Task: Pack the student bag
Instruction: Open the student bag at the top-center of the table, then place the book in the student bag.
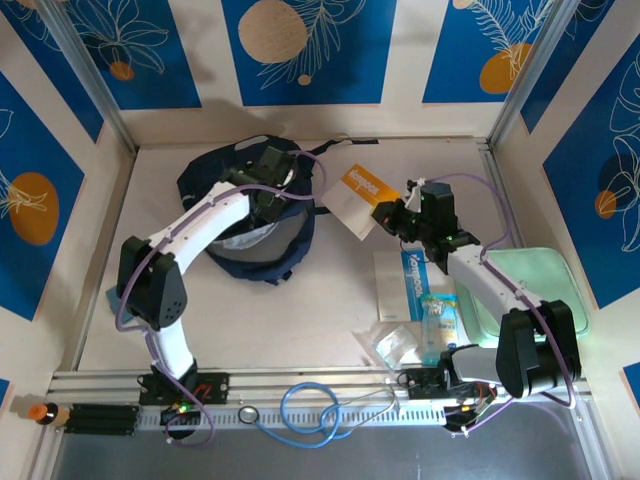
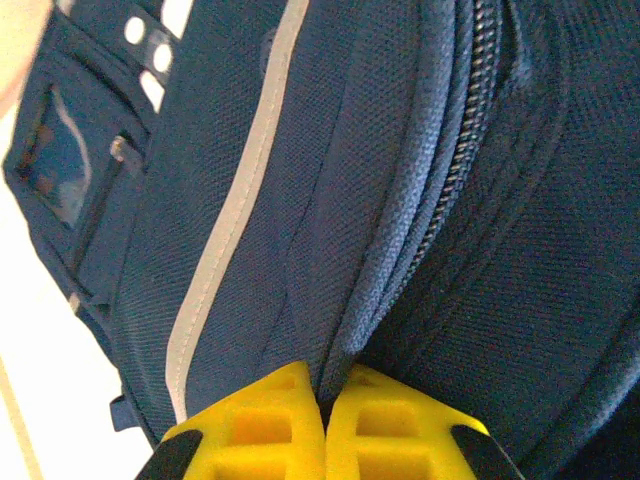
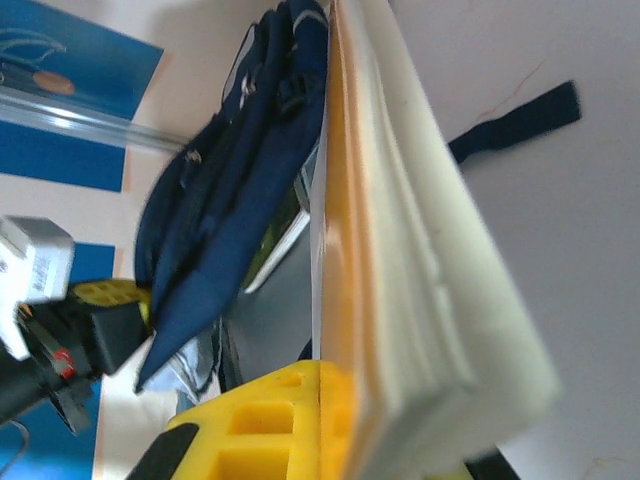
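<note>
Between yellow fingers (image 2: 260, 420), coarse-woven navy student bag (image 2: 330, 200) fold, toothed zipper (image 2: 460, 130)

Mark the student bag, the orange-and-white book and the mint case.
student bag (image 1: 205, 180): top external view, navy fabric at its left side.
orange-and-white book (image 1: 350, 205): top external view, white part of cover.
mint case (image 1: 550, 275): top external view, bare top face.

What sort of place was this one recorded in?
Probably a staged robot test booth: pale tabletop boxed in by blue leaf-print wall panels, grey aluminium frame posts, arms bolted to a metal rail.
</note>
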Controlling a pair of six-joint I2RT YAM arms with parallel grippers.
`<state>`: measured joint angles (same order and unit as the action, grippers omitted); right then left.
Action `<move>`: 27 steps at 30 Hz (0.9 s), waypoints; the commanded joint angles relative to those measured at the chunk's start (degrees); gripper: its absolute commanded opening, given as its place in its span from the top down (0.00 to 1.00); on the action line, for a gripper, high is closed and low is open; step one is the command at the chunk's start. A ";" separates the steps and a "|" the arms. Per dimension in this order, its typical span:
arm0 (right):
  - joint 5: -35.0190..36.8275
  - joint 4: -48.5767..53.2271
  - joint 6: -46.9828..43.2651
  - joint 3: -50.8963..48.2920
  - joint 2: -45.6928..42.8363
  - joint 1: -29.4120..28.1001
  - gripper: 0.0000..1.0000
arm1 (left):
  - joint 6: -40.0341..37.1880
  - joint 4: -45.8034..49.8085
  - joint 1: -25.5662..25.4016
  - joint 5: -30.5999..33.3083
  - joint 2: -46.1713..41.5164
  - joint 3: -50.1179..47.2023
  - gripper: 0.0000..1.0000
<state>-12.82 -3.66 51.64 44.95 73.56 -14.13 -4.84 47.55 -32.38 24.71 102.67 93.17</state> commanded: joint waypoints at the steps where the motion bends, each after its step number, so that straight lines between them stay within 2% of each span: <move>1: -3.54 -3.85 -0.86 -1.27 -1.58 -2.07 0.97 | 4.00 -6.01 0.07 0.30 -5.55 1.70 1.00; 9: -3.44 -8.32 4.15 -6.38 -2.88 -5.44 0.97 | 5.01 -10.12 0.07 -9.98 -8.35 2.42 1.00; 13: -5.49 -9.47 4.78 -4.56 -0.51 -7.81 0.97 | 5.69 -11.05 0.14 -13.98 -8.49 3.68 1.00; 16: -5.63 -10.42 5.47 -2.09 2.34 -10.27 0.97 | 5.90 -12.20 0.16 -15.58 -8.64 3.84 1.00; 19: -0.96 -8.58 6.98 1.17 5.46 -12.90 0.98 | 5.72 -12.33 0.13 -15.99 -8.70 3.70 1.00; 25: 0.83 -12.30 9.31 8.53 15.33 -15.88 0.98 | 5.59 -11.96 0.19 -16.48 -9.39 2.97 1.00; 27: 2.81 -10.66 10.19 11.82 18.63 -17.03 0.98 | 5.27 -12.11 0.13 -16.18 -9.86 2.36 1.00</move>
<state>-12.99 -13.28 60.05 52.64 89.25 -30.02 -0.23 40.66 -32.25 10.31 97.19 93.49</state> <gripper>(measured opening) 0.059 0.061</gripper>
